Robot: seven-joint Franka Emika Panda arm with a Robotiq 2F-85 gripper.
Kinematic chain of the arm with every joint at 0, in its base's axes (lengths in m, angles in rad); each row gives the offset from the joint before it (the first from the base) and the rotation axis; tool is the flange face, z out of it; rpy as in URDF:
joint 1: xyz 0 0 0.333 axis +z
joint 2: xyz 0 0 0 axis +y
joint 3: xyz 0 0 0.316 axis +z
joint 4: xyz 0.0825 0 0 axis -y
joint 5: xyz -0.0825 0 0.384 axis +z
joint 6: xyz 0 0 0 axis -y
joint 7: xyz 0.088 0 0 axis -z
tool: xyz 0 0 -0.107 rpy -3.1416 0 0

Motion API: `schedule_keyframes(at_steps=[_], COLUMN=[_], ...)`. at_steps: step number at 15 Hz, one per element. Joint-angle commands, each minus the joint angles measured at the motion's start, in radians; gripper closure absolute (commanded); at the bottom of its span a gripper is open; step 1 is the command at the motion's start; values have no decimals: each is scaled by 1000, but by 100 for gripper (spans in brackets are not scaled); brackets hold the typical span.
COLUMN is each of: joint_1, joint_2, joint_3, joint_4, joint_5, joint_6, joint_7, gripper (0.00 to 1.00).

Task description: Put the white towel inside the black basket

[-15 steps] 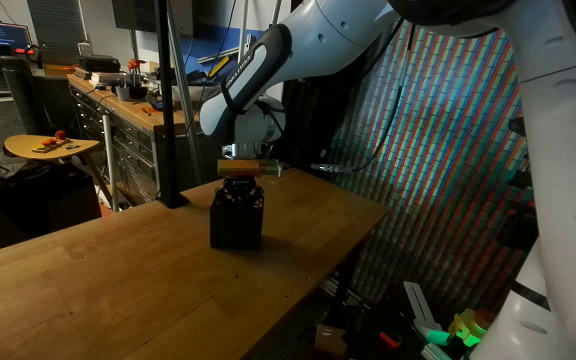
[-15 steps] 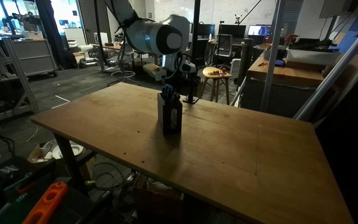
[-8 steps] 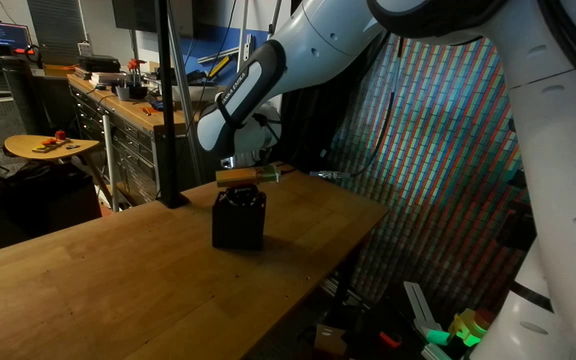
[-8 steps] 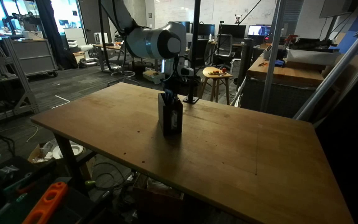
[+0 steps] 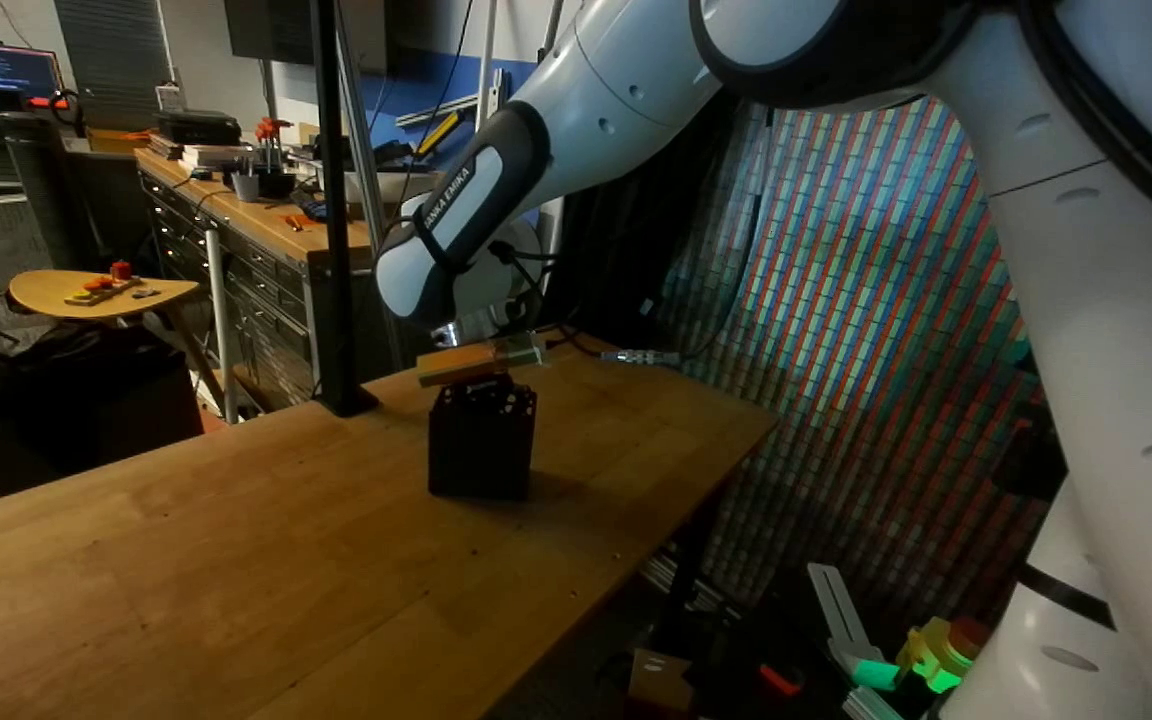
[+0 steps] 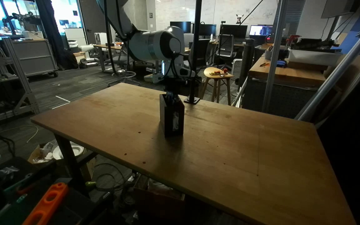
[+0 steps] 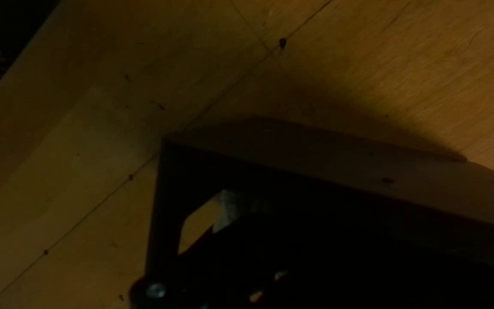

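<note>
"Where is the towel (image 7: pixel 232 207) lying?"

"Inside the basket (image 5: pixel 481 452), near a corner. In my wrist view only a grey, finely textured scrap is showing, deep in shadow, with my own pincer (image 6: pixel 171 98) blocking part of it."

"Is any more of it showing?"

"In an exterior view a pale patch (image 6: pixel 176 121) is showing at the basket's side. I'm not able to tell whether that is cloth."

"What is your pincer doing?"

"In both exterior views it's pointing down into the basket's mouth. Its jaws are sitting pressed together, fully closed. The walls are hiding their ends, so I cannot tell whether they're pinching towel or touching the basket."

"And your arm (image 5: pixel 616 85)?"

"It's bending high up, then slanting down, and the wrist (image 5: pixel 481 275) is hanging just above the basket."

"What is the basket standing on?"

"The table (image 5: pixel 236 580). It's standing upright there, black and boxy, with a black post (image 5: pixel 334 250) rising from the table's edge nearby."
</note>
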Motion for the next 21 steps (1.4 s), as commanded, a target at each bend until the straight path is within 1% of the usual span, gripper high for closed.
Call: schedule_keyframes(at_steps=[1,4,8,14,18,21], joint_1=[-8,-9,1,-9,4,-3], joint_2=[80,65,-17,-203,-341,-441], joint_3=[-4,-5,-24,6,6,23], joint_4=[8,-5,-37,-155,-198,-219], joint_5=[3,1,-31,-10,-62,-120], joint_6=[14,13,-11,45,20,1], joint_7=[36,44,55,-11,-16,-67], gripper=[100,100,100,100,100,100])
